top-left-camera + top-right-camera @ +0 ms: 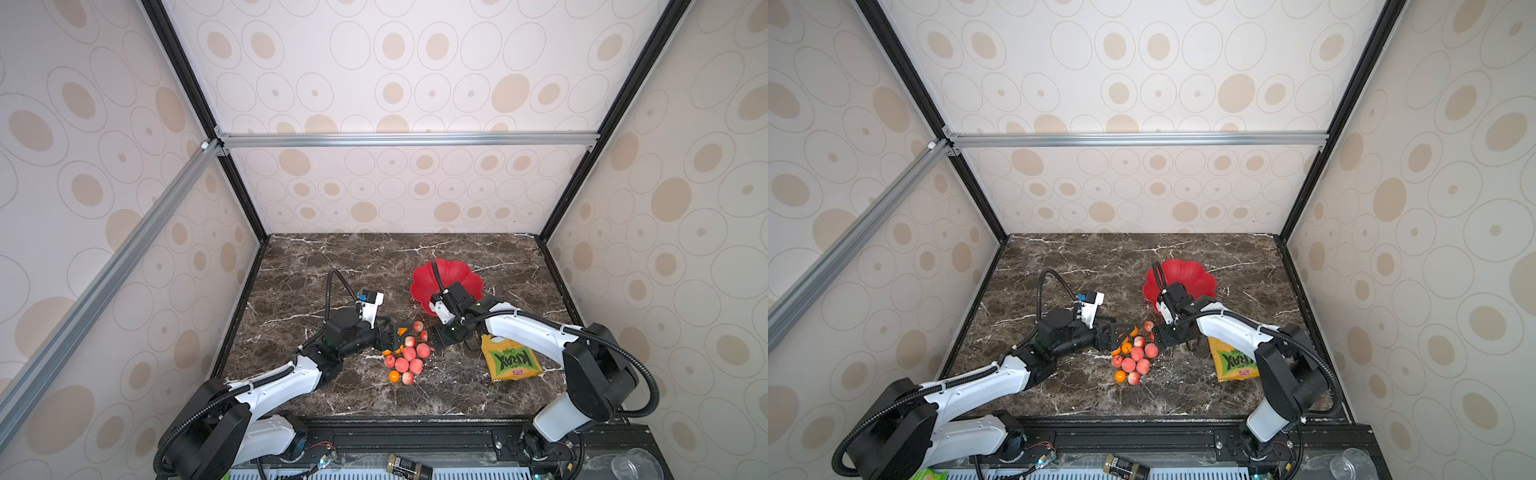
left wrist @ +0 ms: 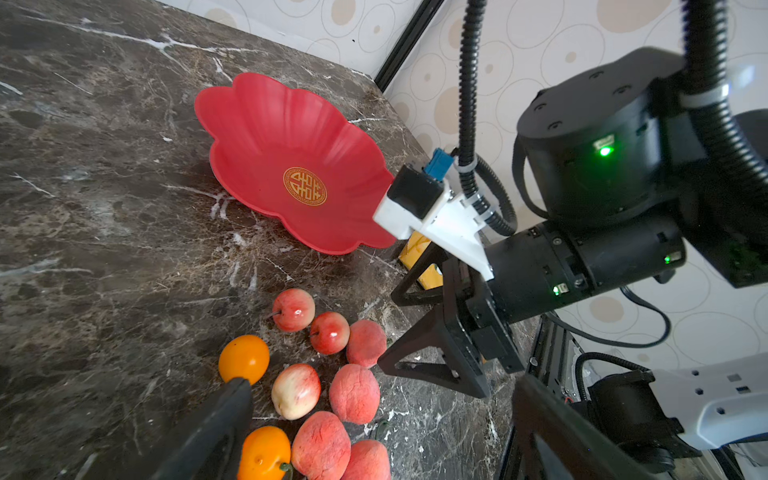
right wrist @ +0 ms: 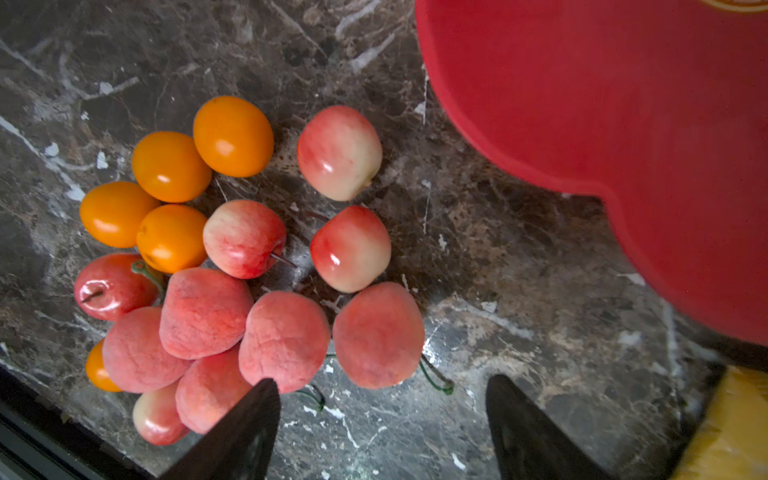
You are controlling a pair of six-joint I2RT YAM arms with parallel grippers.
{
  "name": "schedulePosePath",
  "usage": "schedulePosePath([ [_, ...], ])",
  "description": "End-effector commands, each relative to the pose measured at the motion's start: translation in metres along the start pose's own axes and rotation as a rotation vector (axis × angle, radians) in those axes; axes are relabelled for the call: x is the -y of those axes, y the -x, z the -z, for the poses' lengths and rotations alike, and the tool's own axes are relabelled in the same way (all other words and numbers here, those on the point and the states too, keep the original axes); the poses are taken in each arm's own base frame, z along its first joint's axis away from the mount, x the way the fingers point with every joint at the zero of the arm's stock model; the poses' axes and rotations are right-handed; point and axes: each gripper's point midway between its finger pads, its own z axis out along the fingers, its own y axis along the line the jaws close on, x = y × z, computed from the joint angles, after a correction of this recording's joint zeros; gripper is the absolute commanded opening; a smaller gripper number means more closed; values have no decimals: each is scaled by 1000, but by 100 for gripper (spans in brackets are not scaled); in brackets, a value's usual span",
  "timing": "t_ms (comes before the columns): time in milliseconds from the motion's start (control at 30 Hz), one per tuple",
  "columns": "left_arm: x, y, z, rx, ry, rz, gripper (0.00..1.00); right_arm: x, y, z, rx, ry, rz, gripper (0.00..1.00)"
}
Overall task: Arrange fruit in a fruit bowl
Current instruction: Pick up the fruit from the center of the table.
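Note:
The fruit (image 1: 409, 355) lies in a loose pile on the marble table, pink-red peach-like ones and smaller orange ones (image 3: 232, 135). My left gripper (image 1: 397, 338) reaches into the pile from the left, open, with several fruits (image 2: 355, 392) between its fingers (image 2: 226, 415). From the right, my right gripper (image 1: 432, 338) faces the pile, open, with a peach (image 3: 378, 334) just ahead of its gap and nothing gripped. The red fruit bowl (image 1: 457, 274) stands behind the pile, partly hidden by my right wrist. Its inside (image 2: 266, 137) with the gold emblem (image 2: 304, 185) holds nothing.
A yellow-green snack bag (image 1: 511, 359) lies right of the pile, under my right forearm. Black frame rails edge the table. Beyond the front rail lie a dark jar (image 1: 409, 465) and a clear plastic cup (image 1: 638, 465).

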Motion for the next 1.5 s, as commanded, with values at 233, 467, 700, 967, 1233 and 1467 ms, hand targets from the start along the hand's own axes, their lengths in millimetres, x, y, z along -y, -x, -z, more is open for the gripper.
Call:
schedulePosePath([
  [233, 8, 6, -1, 27, -34, 18, 98, 8, 5, -6, -23, -84, 2, 76],
  [467, 8, 6, -2, 26, -34, 23, 98, 5, 5, -10, -33, -67, -6, 74],
  [700, 8, 7, -1, 32, -38, 30, 98, 7, 2, -15, -58, -79, -14, 73],
  [967, 10, 7, -1, 34, -50, 36, 98, 6, 1, -20, -77, -74, -17, 72],
  [1233, 9, 5, -1, 31, -49, 43, 98, 5, 2, -25, -91, -70, -14, 71],
  [1467, 7, 3, -1, 33, -41, 53, 98, 4, 3, -29, -102, -62, -18, 66],
])
